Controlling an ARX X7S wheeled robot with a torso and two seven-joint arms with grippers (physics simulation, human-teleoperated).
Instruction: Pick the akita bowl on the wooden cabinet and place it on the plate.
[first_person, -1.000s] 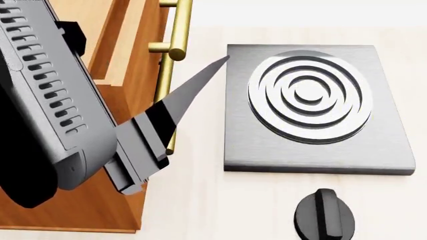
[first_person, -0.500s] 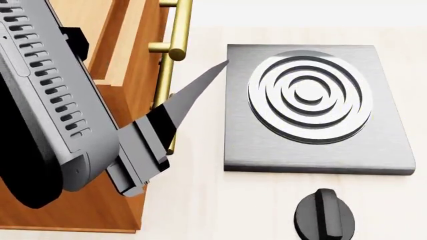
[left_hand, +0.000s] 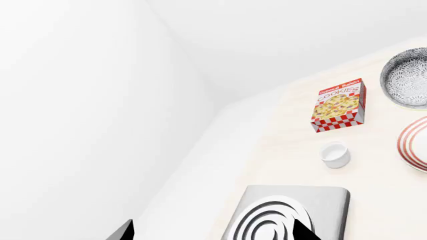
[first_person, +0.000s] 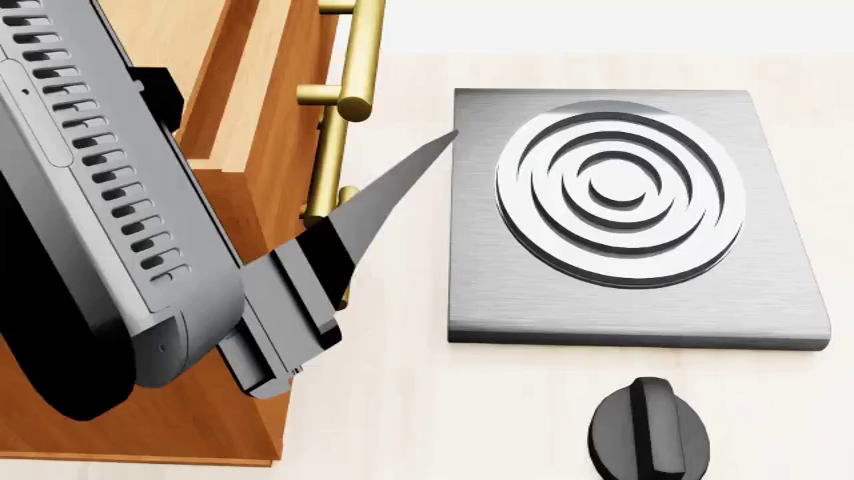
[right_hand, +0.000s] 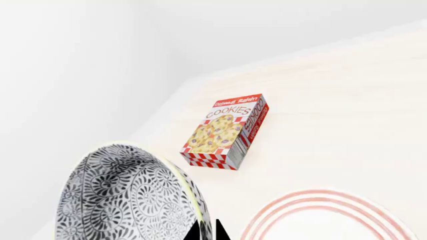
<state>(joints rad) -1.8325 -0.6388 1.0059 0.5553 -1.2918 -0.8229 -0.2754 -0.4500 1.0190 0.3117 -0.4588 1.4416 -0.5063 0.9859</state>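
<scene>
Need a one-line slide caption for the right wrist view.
Right gripper pinches patterned bowl by its rim, above red-ringed plate, cookies box beyond.

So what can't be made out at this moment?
- Plate: cut off by the frame edge in both wrist views; absent from the head view.
- Right hand: only fingertips show beside the patterned bowl; grip unclear.
- Wooden cabinet top: hidden by the left arm, head view.
</scene>
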